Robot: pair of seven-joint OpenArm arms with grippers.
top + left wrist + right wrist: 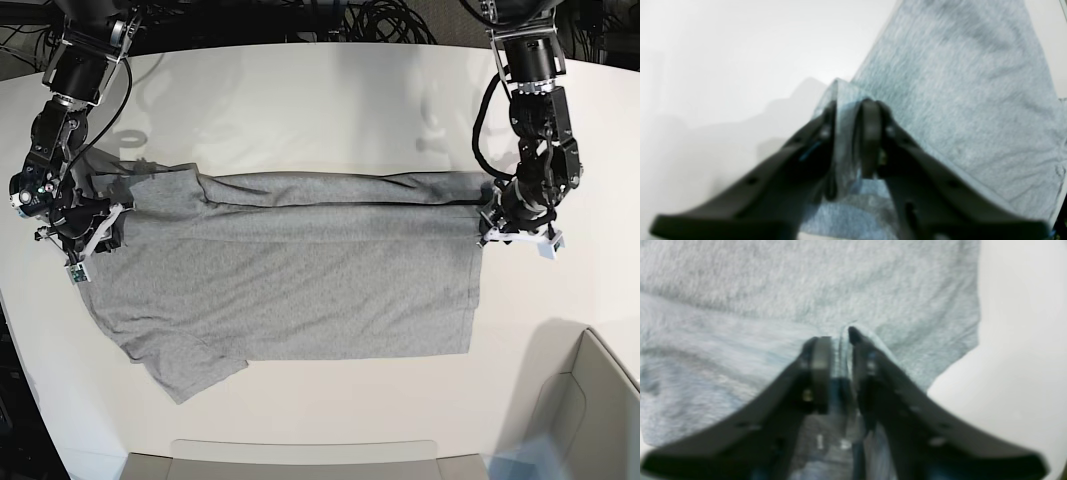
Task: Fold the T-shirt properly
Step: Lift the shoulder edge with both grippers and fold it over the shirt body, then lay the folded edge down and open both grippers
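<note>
Two claws clamp the T-shirt (290,270) on the desk (300,120): left claw near the shoulder, right claw at the hem. Best lift evenly, keeping the edge taut.

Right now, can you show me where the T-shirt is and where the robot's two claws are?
T-shirt (300,290), base view, middle of the grey cloth.
left gripper (848,113), left wrist view, between fingertips pinching the shirt's edge.
right gripper (839,340), right wrist view, between fingertips pinching cloth.
</note>
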